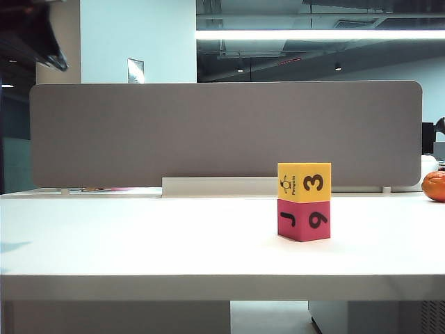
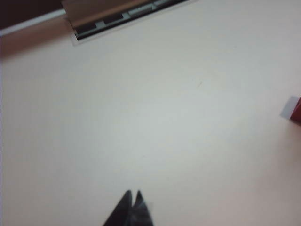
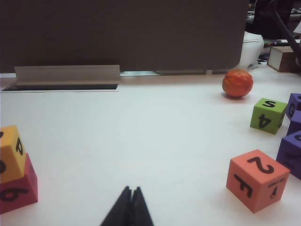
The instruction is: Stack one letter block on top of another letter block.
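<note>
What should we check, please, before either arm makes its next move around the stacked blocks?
1. Yellow block sits on the pink-red block: ok.
2. Stack edges line up squarely, no visible lean: ok.
3. Left gripper shut, holding nothing, over bare table away from the stack: ok.
4. Right gripper shut, holding nothing, well above the table: ok.
5. Orange block and green block stand apart from the stack: ok.
6. Orange ball resting steady by the back divider: ok.
</note>
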`<state>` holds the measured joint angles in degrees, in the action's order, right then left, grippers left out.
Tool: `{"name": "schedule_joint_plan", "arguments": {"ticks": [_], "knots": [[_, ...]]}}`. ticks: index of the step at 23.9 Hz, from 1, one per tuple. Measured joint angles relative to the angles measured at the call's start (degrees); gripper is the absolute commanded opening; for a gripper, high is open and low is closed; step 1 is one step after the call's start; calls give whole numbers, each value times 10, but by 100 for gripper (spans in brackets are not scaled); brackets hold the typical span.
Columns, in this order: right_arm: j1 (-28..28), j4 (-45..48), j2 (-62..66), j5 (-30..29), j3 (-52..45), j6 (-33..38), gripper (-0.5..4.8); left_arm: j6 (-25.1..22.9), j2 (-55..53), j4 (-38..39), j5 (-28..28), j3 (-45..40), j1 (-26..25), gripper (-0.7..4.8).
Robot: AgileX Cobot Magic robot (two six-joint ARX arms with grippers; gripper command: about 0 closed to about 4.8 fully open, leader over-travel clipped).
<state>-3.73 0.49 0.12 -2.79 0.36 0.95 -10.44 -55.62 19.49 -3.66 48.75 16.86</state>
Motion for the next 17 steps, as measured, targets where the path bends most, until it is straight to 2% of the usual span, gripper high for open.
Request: {"name": "schedule_joint_plan", "arguments": {"ticks": [2,9,17], "knots": [[0,-11,0,0,0,0,-6,0,36,-27,0,-28,0,-6],[0,-23,0,0,0,-1,-5,0,150,-38,0,-105,0,-6],[0,-24,0,0,0,-1,-5,85,249,-72,0,-190,0,-6]]}}
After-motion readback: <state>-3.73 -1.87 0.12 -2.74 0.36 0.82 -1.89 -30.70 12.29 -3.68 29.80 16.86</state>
